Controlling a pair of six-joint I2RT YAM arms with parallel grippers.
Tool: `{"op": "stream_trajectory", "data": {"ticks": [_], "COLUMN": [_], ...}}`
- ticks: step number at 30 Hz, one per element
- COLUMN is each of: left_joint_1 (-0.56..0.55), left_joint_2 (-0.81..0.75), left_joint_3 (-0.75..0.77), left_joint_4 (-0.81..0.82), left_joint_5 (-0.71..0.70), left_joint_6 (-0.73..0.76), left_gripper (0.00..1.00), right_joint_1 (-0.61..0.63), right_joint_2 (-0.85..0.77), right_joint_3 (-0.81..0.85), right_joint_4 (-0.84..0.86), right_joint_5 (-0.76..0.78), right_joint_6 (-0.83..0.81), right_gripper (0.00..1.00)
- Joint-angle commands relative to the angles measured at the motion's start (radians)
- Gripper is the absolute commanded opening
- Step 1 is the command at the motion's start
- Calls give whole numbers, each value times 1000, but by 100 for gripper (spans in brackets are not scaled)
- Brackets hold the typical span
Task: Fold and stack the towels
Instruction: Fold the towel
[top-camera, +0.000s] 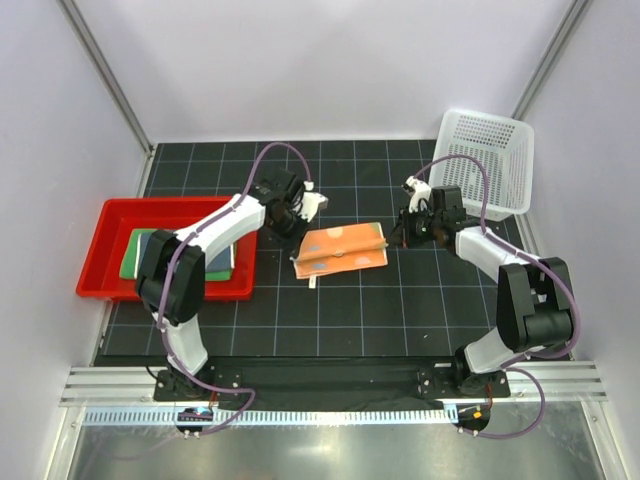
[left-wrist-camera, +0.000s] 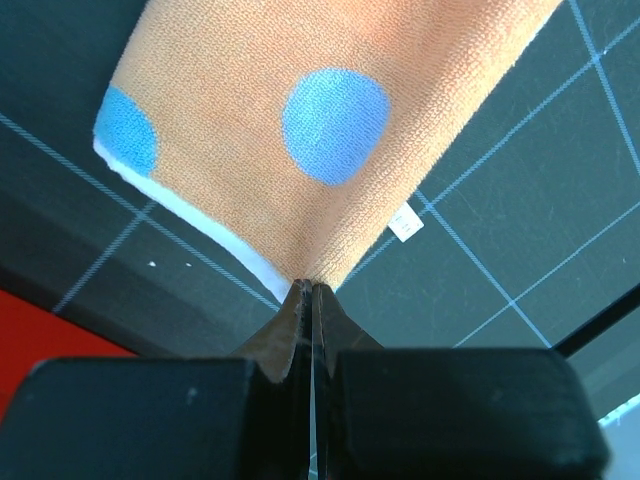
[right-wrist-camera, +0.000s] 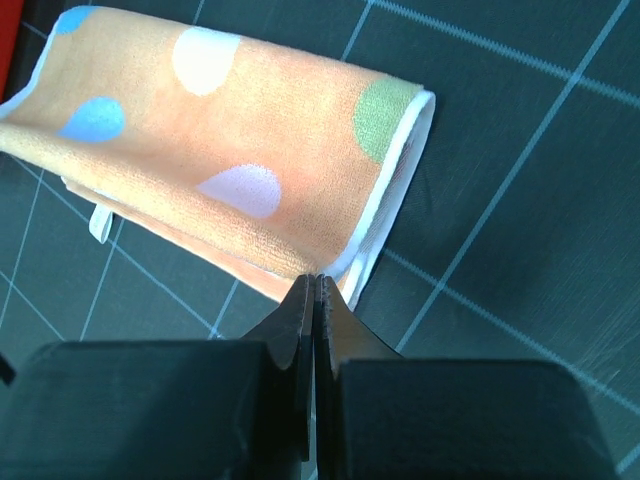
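The orange dotted towel (top-camera: 340, 250) lies folded into a long strip on the black mat. My left gripper (top-camera: 298, 226) is shut on the near left corner of its top layer; in the left wrist view the towel (left-wrist-camera: 330, 120) runs out from the closed tips (left-wrist-camera: 308, 286). My right gripper (top-camera: 400, 233) is shut on the near right corner of its top layer, and in the right wrist view the tips (right-wrist-camera: 315, 278) pinch the white-edged towel (right-wrist-camera: 250, 150). The green towel (top-camera: 134, 256) and the dark blue towel (top-camera: 218, 258) lie folded in the red tray, partly hidden by my left arm.
The red tray (top-camera: 100, 250) stands at the left of the mat. A white mesh basket (top-camera: 485, 160) stands at the far right. A small white tag (left-wrist-camera: 404, 224) hangs from the orange towel's edge.
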Motion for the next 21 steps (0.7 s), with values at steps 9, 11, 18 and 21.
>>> {"op": "stream_trajectory", "data": {"ticks": [9,11,18,21], "left_joint_1": [-65,-76,-124,-127], "left_joint_2": [-56,-59,-65,-84], "left_joint_3": [-99,-119,-180,-192], "left_joint_4": [65,65,73,93], "left_joint_5": [-44,-57,-94,-59], "left_joint_6": [-58,-65,-94,-99], "left_gripper": [0,0,0,1], "right_joint_1": [11,9,9,9], "right_joint_2": [-24,-19,-22,-27], "right_joint_3": [-16,-22,-49,-71], "right_joint_4": [13,10,2,-1], "right_joint_5": [73,78,107,125], "right_joint_6": [74,82,126,137], "right_gripper": [1,1,1,6]}}
